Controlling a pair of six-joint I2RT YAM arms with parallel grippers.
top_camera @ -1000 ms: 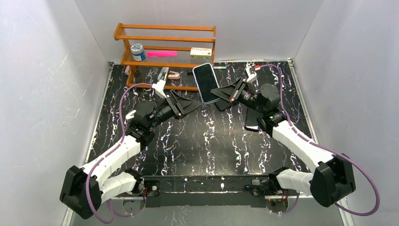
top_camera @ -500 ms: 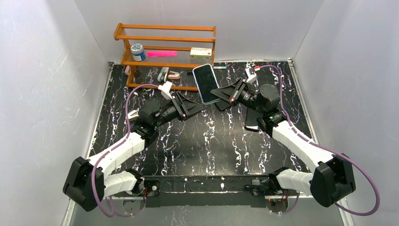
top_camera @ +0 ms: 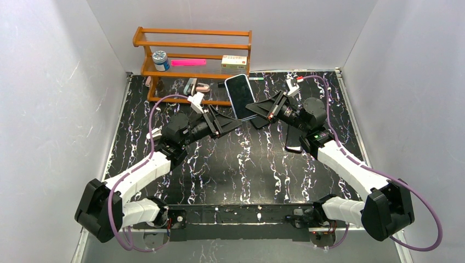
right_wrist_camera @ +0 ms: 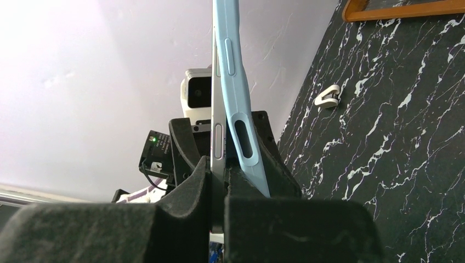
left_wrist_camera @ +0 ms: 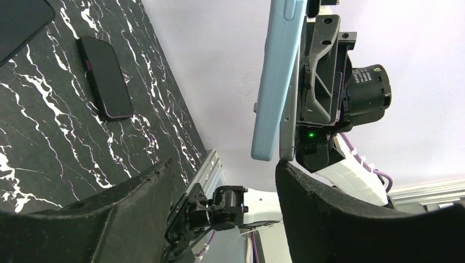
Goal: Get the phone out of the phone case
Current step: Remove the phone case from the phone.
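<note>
Phone [right_wrist_camera: 218, 145] clamped edge-on in right pincer [right_wrist_camera: 217, 167] (blue case [right_wrist_camera: 237, 82] partly off), left pincer [left_wrist_camera: 225, 164] wide apart, holding nothing.

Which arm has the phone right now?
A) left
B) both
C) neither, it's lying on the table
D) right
D: the right jaws are shut on the phone, which is in its light blue case and held up off the table. The left jaws stand open by its lower end and grip nothing.
</note>
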